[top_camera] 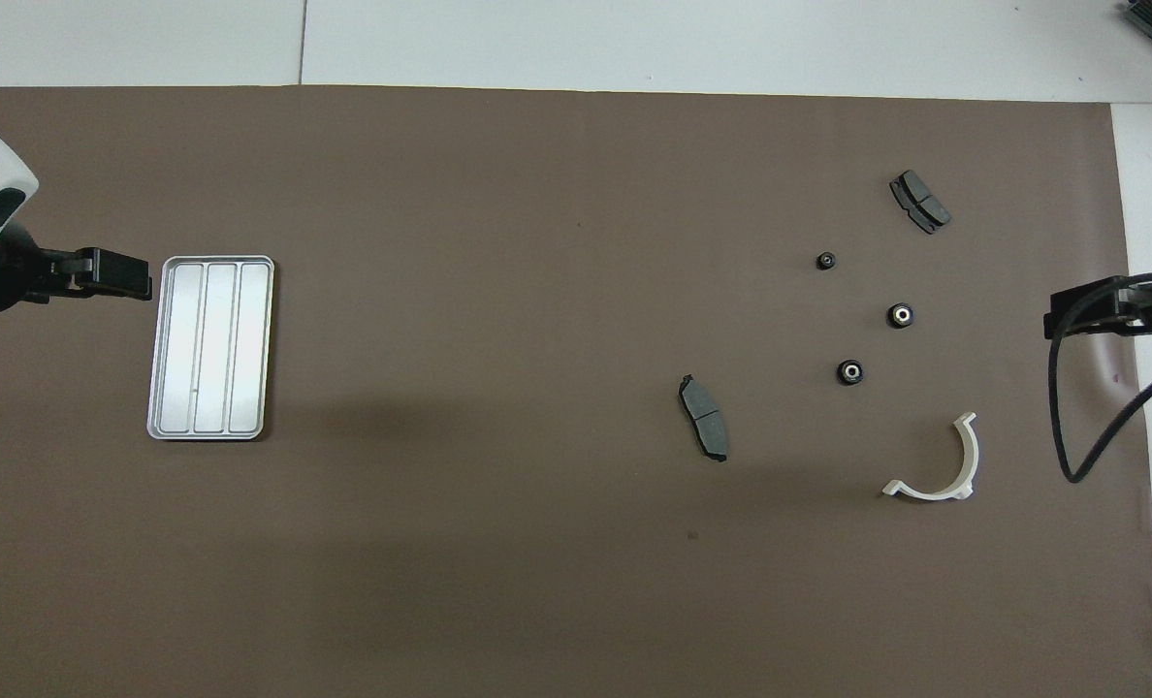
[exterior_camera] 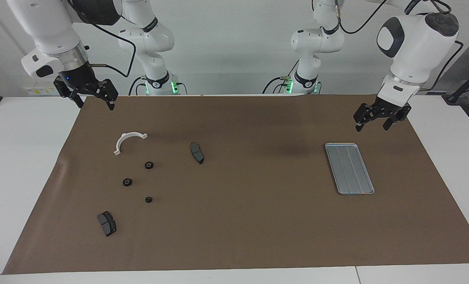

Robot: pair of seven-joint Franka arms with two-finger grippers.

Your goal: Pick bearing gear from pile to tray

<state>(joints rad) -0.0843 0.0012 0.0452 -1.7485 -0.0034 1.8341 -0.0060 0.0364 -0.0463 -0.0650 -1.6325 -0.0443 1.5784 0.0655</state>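
The pile lies toward the right arm's end of the mat: three small black bearing gears [exterior_camera: 149,165] [exterior_camera: 127,182] [exterior_camera: 148,199], also in the overhead view [top_camera: 849,372] [top_camera: 900,315] [top_camera: 826,260]. With them are two dark grey pads [exterior_camera: 197,153] [exterior_camera: 107,223] and a white half-ring [exterior_camera: 128,142]. The silver tray [exterior_camera: 349,168] [top_camera: 210,347] lies empty toward the left arm's end. My left gripper [exterior_camera: 372,125] [top_camera: 125,276] hangs open in the air beside the tray's end farther from the robots. My right gripper [exterior_camera: 95,104] [top_camera: 1071,315] hangs open and empty over the mat's edge beside the pile.
A brown mat [exterior_camera: 258,221] covers most of the white table [exterior_camera: 21,157]. A black cable [top_camera: 1080,436] loops down from the right arm over the mat's edge. A wide stretch of bare mat lies between the pile and the tray.
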